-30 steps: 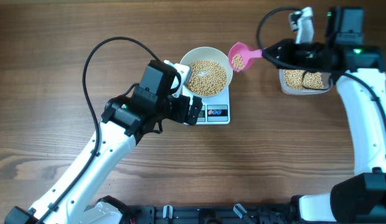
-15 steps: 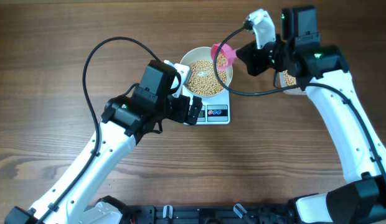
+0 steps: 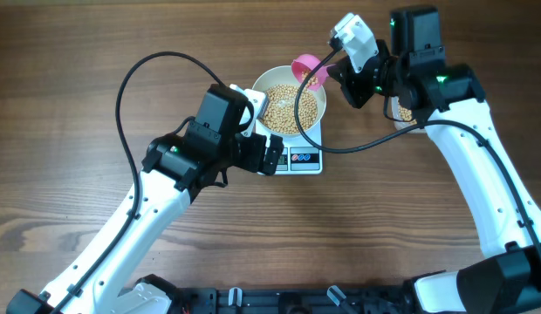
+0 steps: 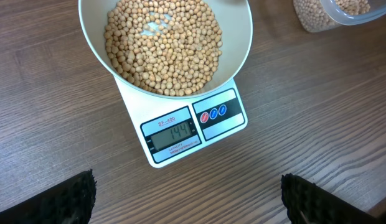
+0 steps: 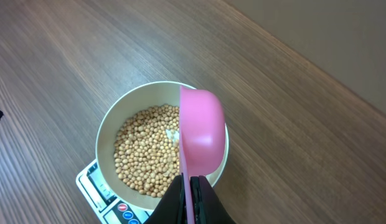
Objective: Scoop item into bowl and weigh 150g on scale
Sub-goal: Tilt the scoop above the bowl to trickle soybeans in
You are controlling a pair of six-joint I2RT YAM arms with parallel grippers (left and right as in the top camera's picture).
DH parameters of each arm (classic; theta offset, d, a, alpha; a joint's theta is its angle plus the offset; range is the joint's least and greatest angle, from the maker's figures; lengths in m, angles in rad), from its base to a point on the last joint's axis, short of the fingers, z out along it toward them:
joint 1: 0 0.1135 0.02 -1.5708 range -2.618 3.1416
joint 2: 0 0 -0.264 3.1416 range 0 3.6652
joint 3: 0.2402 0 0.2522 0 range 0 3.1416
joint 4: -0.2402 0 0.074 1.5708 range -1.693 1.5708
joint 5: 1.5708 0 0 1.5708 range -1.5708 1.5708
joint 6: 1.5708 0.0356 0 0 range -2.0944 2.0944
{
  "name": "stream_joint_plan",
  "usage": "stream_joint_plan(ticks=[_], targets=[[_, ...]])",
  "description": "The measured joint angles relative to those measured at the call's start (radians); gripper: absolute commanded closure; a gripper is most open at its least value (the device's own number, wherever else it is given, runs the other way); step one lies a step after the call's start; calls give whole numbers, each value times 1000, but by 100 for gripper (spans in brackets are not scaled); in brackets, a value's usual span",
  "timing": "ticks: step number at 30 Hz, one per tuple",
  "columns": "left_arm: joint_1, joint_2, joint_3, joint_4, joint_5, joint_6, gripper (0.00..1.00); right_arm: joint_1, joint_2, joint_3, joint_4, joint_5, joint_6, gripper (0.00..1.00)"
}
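Right gripper (image 5: 190, 198): jaws clamped on handle of pink scoop (image 5: 200, 134); scoop tipped sideways over bowl (image 5: 106, 134), centre of wrist frame.
Left gripper (image 4: 190, 200): jaws wide apart, holding nothing, below scale (image 4: 188, 127).
Beans (image 4: 162, 43): heaped in bowl; bowl on scale, top centre; display 144.
Tub (image 4: 333, 12): beans, upper right.

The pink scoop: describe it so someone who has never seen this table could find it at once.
Start at the white scale in the middle of the wooden table; a white bowl of beans sits on it. Tipped on its side above that bowl, in the right hand, is the scoop, the only pink thing in view.
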Motion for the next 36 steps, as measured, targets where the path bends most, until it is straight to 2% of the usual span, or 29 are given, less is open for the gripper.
stream_joint_plan(ticks=[3,18,25,31,36], targets=[[0,0,0,0,0,0,0,0,0,0,0,0,16,96],[0,0,0,0,0,0,0,0,0,0,-3,-75,274,96],[0,0,0,0,0,0,0,0,0,0,-4,-83,205,96],[0,0,0,0,0,0,0,0,0,0,14,-83,74,96],[0,0,0,0,0,0,0,0,0,0,57,-83,45,96]])
